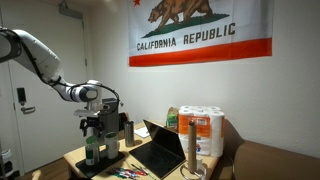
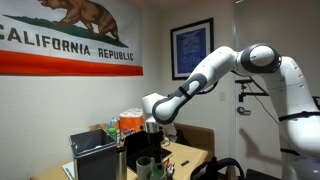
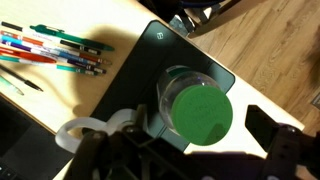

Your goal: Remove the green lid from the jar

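Observation:
In the wrist view the green lid (image 3: 200, 112) sits on the jar (image 3: 173, 88), a small see-through cylinder standing upright on a dark flat pad (image 3: 150, 62). My gripper (image 3: 198, 122) is open right above it, one finger on each side of the lid, with a gap showing at the right finger. In an exterior view the gripper (image 1: 93, 137) hangs over the jar (image 1: 92, 155) at the near table corner. In an exterior view the gripper (image 2: 150, 138) is low over the table; the jar is hard to make out there.
Several coloured pens (image 3: 50, 48) lie beside the pad. A slim silver bottle (image 1: 128, 130), an open laptop (image 1: 160, 150) and paper-towel rolls (image 1: 205, 130) stand further along the table. A black box (image 2: 95, 155) stands on the table too.

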You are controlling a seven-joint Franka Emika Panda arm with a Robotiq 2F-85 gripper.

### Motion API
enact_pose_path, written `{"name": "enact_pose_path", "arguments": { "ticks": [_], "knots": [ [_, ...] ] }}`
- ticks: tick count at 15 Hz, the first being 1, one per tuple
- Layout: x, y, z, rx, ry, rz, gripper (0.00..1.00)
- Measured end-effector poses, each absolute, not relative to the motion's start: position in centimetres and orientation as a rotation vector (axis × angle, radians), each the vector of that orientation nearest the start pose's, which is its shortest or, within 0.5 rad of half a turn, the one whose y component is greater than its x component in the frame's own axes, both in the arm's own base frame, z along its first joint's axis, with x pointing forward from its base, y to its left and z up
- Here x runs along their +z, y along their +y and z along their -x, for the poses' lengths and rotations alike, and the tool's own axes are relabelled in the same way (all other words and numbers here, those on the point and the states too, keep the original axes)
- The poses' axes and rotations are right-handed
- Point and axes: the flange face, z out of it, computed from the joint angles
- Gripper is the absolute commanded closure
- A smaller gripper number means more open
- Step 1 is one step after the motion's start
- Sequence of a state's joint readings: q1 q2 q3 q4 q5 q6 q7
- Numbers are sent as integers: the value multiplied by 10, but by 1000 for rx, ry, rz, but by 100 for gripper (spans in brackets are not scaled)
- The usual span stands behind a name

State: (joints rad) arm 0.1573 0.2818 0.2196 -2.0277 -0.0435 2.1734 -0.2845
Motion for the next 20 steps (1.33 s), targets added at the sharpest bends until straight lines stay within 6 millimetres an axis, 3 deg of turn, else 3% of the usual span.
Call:
{"name": "enact_pose_path", "arguments": {
  "ticks": [12,20],
  "knots": [
    [293,239,-504,221,-913,3130,0],
    [290,238,-506,176,-926,3154,0]
  ]
}}
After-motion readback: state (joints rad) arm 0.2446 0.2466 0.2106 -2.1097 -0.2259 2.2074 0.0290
